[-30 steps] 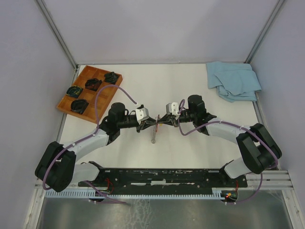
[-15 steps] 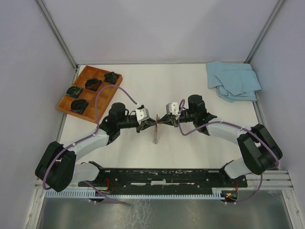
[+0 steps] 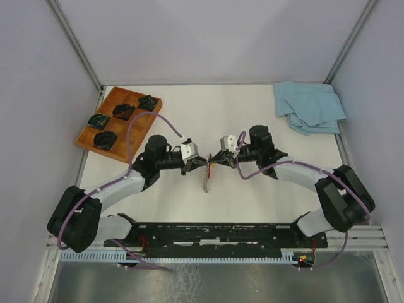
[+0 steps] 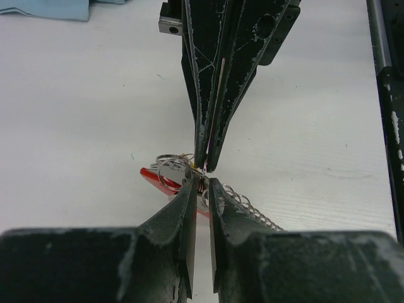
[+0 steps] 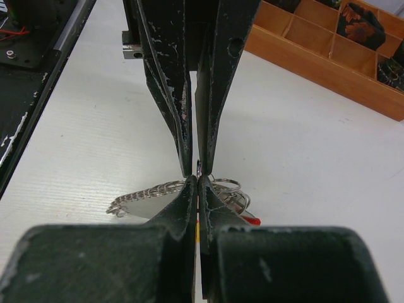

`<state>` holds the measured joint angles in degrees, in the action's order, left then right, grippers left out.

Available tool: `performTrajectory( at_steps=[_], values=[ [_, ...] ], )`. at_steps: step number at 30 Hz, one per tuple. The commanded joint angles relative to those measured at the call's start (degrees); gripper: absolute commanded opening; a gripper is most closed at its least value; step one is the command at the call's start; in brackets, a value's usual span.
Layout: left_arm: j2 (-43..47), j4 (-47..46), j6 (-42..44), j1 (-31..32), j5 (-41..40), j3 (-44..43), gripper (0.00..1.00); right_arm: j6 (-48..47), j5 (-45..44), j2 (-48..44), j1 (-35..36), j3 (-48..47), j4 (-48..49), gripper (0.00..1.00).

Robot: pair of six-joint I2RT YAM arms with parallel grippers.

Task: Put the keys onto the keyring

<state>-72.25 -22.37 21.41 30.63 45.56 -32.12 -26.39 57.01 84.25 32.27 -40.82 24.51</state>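
Note:
My two grippers meet tip to tip over the middle of the table. The left gripper (image 3: 203,163) (image 4: 201,184) is shut on the thin metal keyring (image 4: 169,175). The ring's red strap (image 4: 150,179) and beaded chain (image 4: 247,206) hang below it; the chain (image 3: 205,182) also shows in the top view. The right gripper (image 3: 215,161) (image 5: 198,180) is shut on a small key whose yellow head (image 5: 197,231) shows between its fingers. The key's tip sits at the ring, right at the left fingertips. The chain (image 5: 144,193), the oval tag (image 5: 136,206) and the red strap (image 5: 250,220) lie just behind.
A wooden tray (image 3: 108,121) with black coiled items stands at the back left; it also shows in the right wrist view (image 5: 328,53). A blue cloth (image 3: 308,106) lies at the back right. Black rails run along the near table edge (image 3: 214,233).
The hanging chain has swung slightly to the right. Both grippers stay tip to tip in nearly the same place.

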Motion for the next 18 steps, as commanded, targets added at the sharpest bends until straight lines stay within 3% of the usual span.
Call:
performTrajectory(
  at_steps=[1, 18],
  values=[
    [-0.61, -1.18, 2.32, 0.24, 0.45, -2.16, 0.19, 0.49, 2.1, -2.72, 0.37, -2.1, 2.24, 0.01],
    [-0.6, -1.71, 2.06, 0.3, 1.11, -2.2, 0.11, 1.2, 3.22, -1.99, 0.36, -2.29, 2.2, 0.01]
  ],
)
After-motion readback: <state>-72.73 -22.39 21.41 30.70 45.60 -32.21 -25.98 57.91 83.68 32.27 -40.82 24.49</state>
